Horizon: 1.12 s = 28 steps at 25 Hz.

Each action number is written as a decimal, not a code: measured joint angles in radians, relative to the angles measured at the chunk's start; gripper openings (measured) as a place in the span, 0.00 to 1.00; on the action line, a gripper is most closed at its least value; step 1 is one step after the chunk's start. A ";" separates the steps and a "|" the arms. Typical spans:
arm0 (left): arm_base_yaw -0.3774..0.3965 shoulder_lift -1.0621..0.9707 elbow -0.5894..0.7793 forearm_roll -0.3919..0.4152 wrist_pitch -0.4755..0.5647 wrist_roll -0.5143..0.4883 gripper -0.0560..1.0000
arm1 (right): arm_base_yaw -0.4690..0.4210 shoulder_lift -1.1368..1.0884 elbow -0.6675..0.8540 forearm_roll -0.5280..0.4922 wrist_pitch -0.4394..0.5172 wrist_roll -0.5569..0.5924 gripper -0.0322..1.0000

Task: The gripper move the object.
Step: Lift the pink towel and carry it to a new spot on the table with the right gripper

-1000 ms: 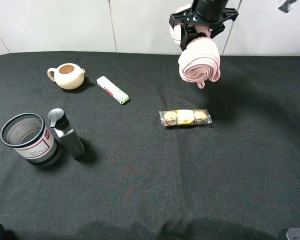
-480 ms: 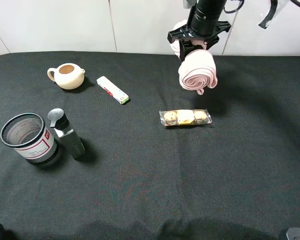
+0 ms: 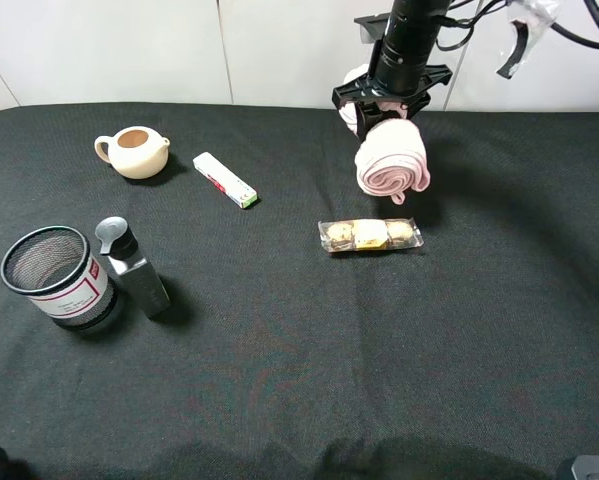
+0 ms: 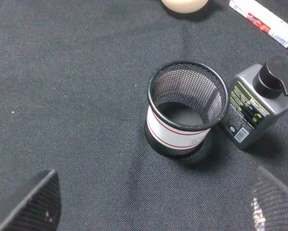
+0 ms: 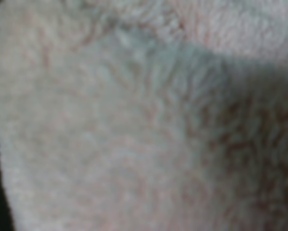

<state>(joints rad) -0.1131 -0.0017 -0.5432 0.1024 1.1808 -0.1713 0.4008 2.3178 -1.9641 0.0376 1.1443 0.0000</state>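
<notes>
The right gripper (image 3: pixel 388 104) is clamped tight on the towel (image 3: pixel 392 160), its dark fingers pinching the waist between the two pink lobes. The towel hangs from it just beyond the cookies (image 3: pixel 370 235), on the far side of the black cloth (image 3: pixel 309 380), with one lobe behind the fingers and the bigger lobe below them. Whether that lower lobe touches the cloth cannot be told. In the right wrist view, blurred pink pile (image 5: pixel 134 120) fills nearly everything.

Left of the cookies and a little farther back lies a white box (image 3: pixel 225 180). The teapot (image 3: pixel 134 152) stands farther left again. Well to the cookies' left and nearer the front stand a mesh cup (image 3: pixel 54 277) and a grey bottle (image 3: pixel 131 266), side by side.

The left gripper (image 4: pixel 153 207) is held away from the cup (image 4: pixel 187 115), pointing toward it, fingers (image 4: pixel 31 204) spread wide and holding nothing.
</notes>
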 joint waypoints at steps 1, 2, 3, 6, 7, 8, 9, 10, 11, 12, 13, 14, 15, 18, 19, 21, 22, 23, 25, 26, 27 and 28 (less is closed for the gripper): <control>0.000 0.000 0.000 0.000 0.000 0.000 0.84 | 0.000 0.005 0.000 -0.003 -0.002 0.000 0.41; 0.000 0.000 0.000 0.000 0.000 0.000 0.84 | 0.000 0.010 0.000 -0.007 -0.003 0.000 0.41; 0.000 0.000 0.000 0.000 0.000 0.000 0.84 | 0.000 0.015 0.000 -0.009 -0.003 0.000 0.41; 0.000 0.000 0.000 0.000 0.000 0.000 0.84 | 0.000 0.027 0.000 -0.013 -0.006 0.000 0.41; 0.000 0.000 0.000 0.000 0.000 0.000 0.84 | 0.000 0.031 0.000 -0.013 -0.006 0.000 0.41; 0.000 0.000 0.000 0.000 0.000 0.000 0.84 | 0.000 0.038 0.000 -0.013 -0.005 0.000 0.41; 0.000 0.000 0.000 0.000 0.000 0.000 0.84 | 0.000 0.043 0.000 -0.013 -0.005 0.000 0.41; 0.000 0.000 0.000 0.000 0.000 0.000 0.84 | 0.000 0.049 0.000 -0.013 -0.005 0.000 0.41; 0.000 0.000 0.000 0.000 0.000 0.000 0.84 | 0.000 0.053 0.000 -0.013 -0.005 0.000 0.41; 0.000 0.000 0.000 0.000 0.000 0.000 0.84 | 0.000 0.060 0.000 -0.013 -0.004 0.000 0.41; 0.000 0.000 0.000 0.000 0.000 0.000 0.84 | 0.000 0.064 0.000 -0.013 -0.004 0.000 0.41; 0.000 0.000 0.000 0.000 0.000 0.000 0.84 | 0.000 0.066 0.000 -0.013 -0.004 0.000 0.41; 0.000 0.000 0.000 0.000 0.000 0.000 0.84 | 0.000 0.068 0.000 -0.013 -0.004 0.000 0.41; 0.000 0.000 0.000 0.000 0.000 0.000 0.84 | 0.000 0.072 0.000 -0.013 -0.005 0.000 0.41; 0.000 0.000 0.000 0.000 0.000 0.000 0.84 | 0.000 0.074 0.000 -0.013 -0.006 0.000 0.41; 0.000 0.000 0.000 0.000 0.000 0.000 0.84 | 0.000 0.078 0.000 -0.013 -0.009 0.000 0.41; 0.000 0.000 0.000 0.000 0.000 0.000 0.84 | 0.000 0.079 0.000 -0.013 -0.014 0.000 0.41; 0.000 0.000 0.000 0.000 0.000 0.000 0.84 | 0.000 0.079 0.000 -0.013 -0.019 0.000 0.41; 0.000 0.000 0.000 0.000 0.000 0.000 0.84 | 0.000 0.080 0.000 -0.013 -0.022 0.000 0.41; 0.000 0.000 0.000 0.000 0.000 0.000 0.84 | 0.000 0.080 0.000 -0.014 -0.023 0.000 0.41; 0.000 0.000 0.000 0.000 0.000 0.000 0.84 | 0.000 0.080 0.000 -0.014 -0.024 0.000 0.41; 0.000 0.000 0.000 0.000 0.000 0.000 0.84 | 0.000 0.080 0.000 -0.016 -0.024 0.000 0.41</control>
<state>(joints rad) -0.1131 -0.0017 -0.5432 0.1024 1.1808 -0.1713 0.4008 2.3979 -1.9641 0.0220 1.1200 0.0000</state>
